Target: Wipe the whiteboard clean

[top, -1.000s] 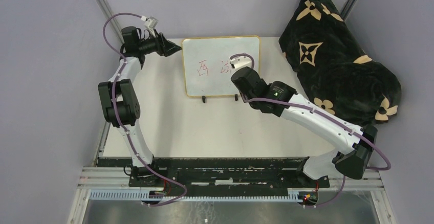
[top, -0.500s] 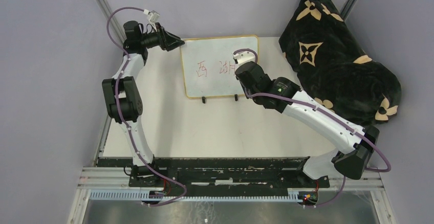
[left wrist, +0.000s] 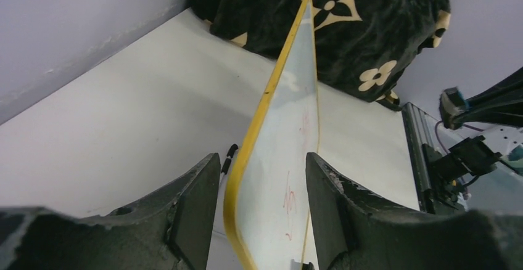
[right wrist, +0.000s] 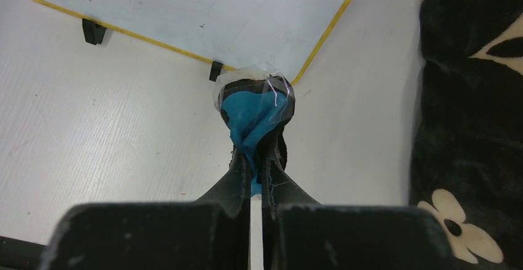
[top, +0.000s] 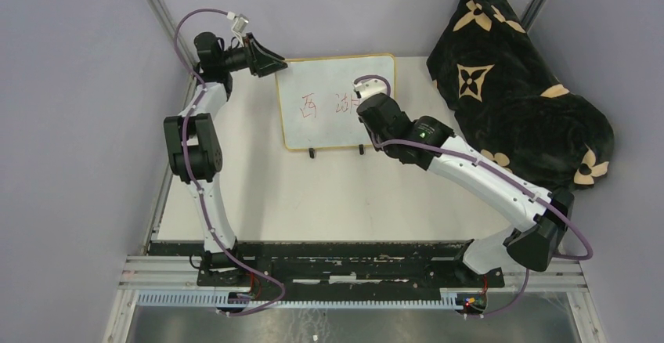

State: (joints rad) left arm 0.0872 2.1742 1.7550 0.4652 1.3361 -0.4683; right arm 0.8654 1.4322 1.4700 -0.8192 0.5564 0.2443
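left arm (top: 192, 143): black-and-white jointed arm, rising from its base along the left side, elbow folded midway, wrist turned to the right.
left hand (top: 268, 63): black two-finger hand pointing right, fingers (left wrist: 197, 196) spread apart.
right arm (top: 478, 175): black-and-white, stretched diagonally from the lower-right base toward the far middle.
right hand (right wrist: 258, 159): black fingers closed tight, pinching a blue cloth wad (right wrist: 253, 113) wrapped in clear film.

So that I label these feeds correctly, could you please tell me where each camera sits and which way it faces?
Top external: above and behind the bases, facing down on the table; shows left arm, right arm, whiteboard.
Left wrist: faces along the whiteboard's edge; left gripper open astride it.
Right wrist: faces down at the board's lower corner; right gripper shut on a blue wad.
All three share the whiteboard.
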